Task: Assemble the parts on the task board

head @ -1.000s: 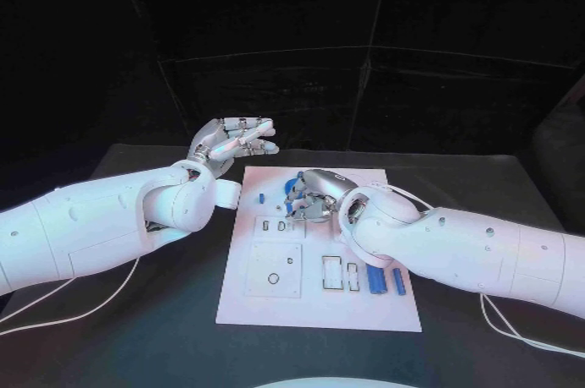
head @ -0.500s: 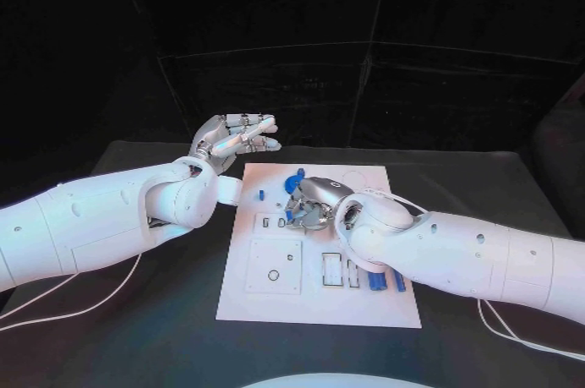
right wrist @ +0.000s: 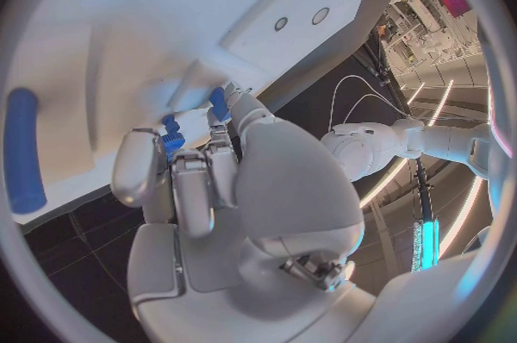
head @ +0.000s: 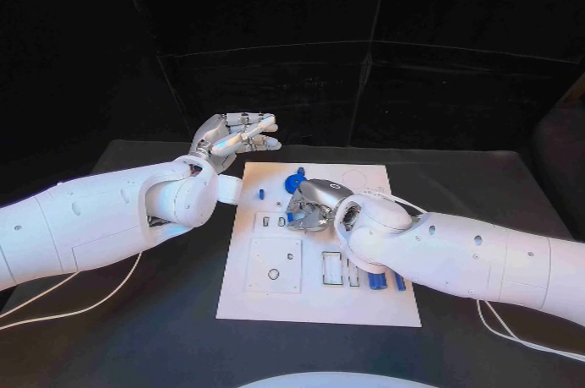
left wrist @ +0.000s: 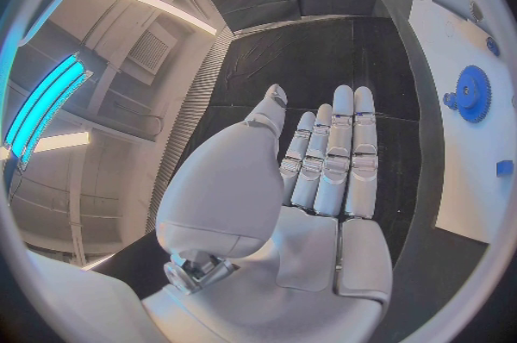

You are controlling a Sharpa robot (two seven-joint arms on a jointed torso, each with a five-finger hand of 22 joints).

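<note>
The right hand is down on the white board, fingers curled around a small blue part at their tips. Just beyond it sits a blue gear. Two blue bars lie near the right forearm. The left hand hovers off the board's far corner, fingers apart, holding nothing.

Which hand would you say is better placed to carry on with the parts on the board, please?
Probably the right hand: it is down on the task board with a small blue part at its fingertips. The left hand is raised beyond the board's far left corner, holding nothing.
</note>
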